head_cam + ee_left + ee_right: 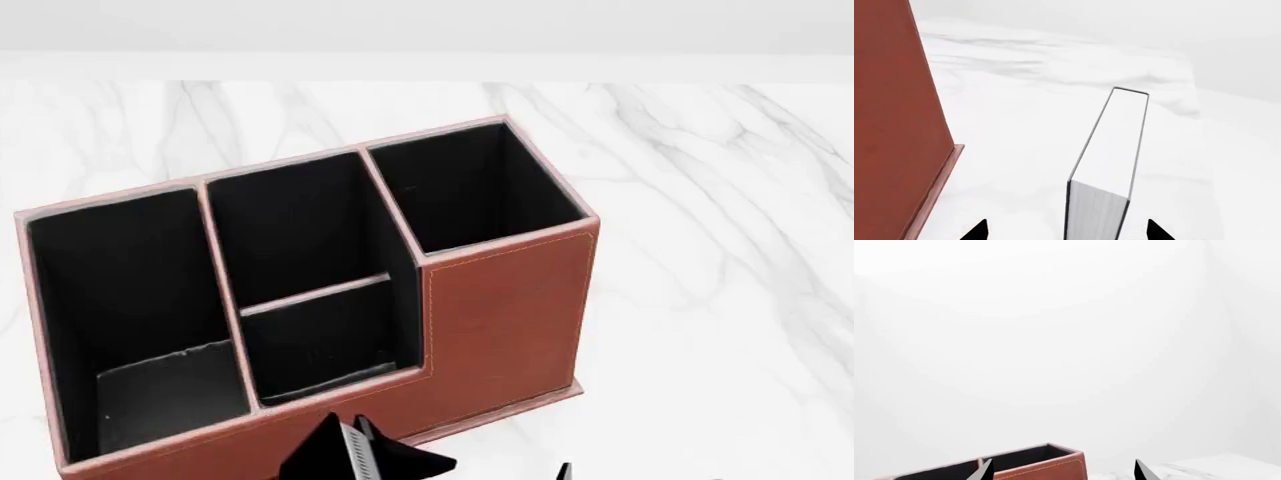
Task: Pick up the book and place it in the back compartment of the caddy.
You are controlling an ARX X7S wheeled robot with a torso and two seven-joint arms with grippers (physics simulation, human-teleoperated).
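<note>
The black book stands on edge between the fingers of my left gripper, white page edges facing the camera. The jaws are open, with a clear gap to the book on each side. In the head view the book and the left gripper sit at the bottom edge, just in front of the caddy's stepped front. The reddish-brown caddy has black-lined compartments, all empty. Its side wall is close beside the book. My right gripper is open and empty, with a caddy corner beyond it.
The caddy stands on a white marble table with bare surface to its right and behind it. A pale wall lies past the table's far edge. The right gripper's tip barely shows at the bottom of the head view.
</note>
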